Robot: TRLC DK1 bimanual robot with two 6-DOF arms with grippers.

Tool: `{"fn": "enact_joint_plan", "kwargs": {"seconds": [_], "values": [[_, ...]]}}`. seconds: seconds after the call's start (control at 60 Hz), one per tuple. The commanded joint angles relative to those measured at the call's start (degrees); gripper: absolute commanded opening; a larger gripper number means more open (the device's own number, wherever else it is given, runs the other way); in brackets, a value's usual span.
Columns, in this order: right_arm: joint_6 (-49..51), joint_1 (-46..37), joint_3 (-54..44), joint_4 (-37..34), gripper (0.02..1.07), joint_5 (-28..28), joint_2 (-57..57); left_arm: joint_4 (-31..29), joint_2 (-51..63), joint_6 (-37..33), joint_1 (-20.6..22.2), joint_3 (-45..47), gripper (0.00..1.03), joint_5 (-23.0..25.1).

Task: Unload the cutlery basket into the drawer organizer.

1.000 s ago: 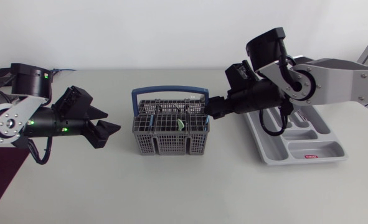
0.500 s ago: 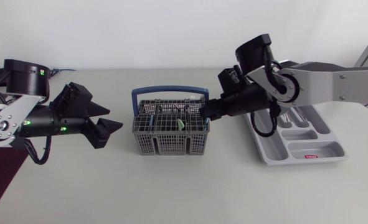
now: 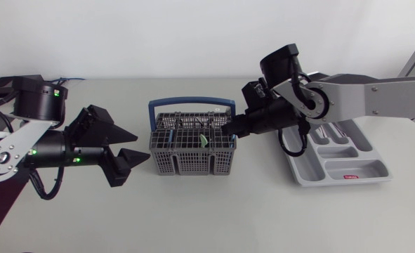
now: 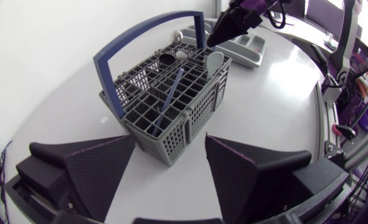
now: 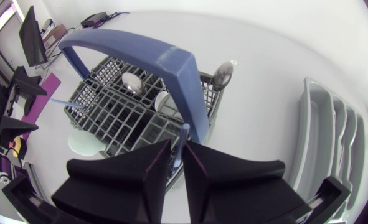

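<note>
A grey cutlery basket [image 3: 192, 151] with a blue handle [image 3: 191, 104] stands mid-table. It holds spoons [image 5: 221, 74], a pale green piece [image 3: 203, 140] and a blue-handled piece [image 4: 168, 102]. My right gripper [image 3: 228, 131] is at the basket's right end, just over its rim. In the right wrist view its fingers [image 5: 134, 174] stand nearly together on a thin blue handle [image 5: 184, 132] that rises between them. My left gripper [image 3: 126, 149] is open a short way left of the basket, with the basket's corner ahead of its fingers [image 4: 103, 168]. The grey drawer organizer [image 3: 365, 172] lies at the right.
The organizer [image 5: 333, 143] has several long compartments and lies below my right arm's elbow. A person's chair and monitors stand beyond the table. Bare table surface lies in front of the basket and the organizer.
My right gripper has come down a little at the basket's right end and its fingers have come together. My left arm has moved right, closer to the basket, still open.
</note>
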State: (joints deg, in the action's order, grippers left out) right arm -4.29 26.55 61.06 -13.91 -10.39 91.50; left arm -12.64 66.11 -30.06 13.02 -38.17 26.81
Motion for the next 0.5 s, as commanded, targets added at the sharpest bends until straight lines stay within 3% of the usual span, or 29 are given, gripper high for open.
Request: {"fn": "enact_joint_plan", "kwargs": {"seconds": [0.0,0.483], "values": [[-0.5,0.4,-0.8,1.1,0.12,0.5,-0.4,-0.5,-0.8,-0.5,1.0,1.1,0.96,0.7],[1.3,2.1,-2.6,1.7,0.09,2.9,-5.4,0.0,-0.4,-1.0,1.0,1.4,0.96,0.6]]}}
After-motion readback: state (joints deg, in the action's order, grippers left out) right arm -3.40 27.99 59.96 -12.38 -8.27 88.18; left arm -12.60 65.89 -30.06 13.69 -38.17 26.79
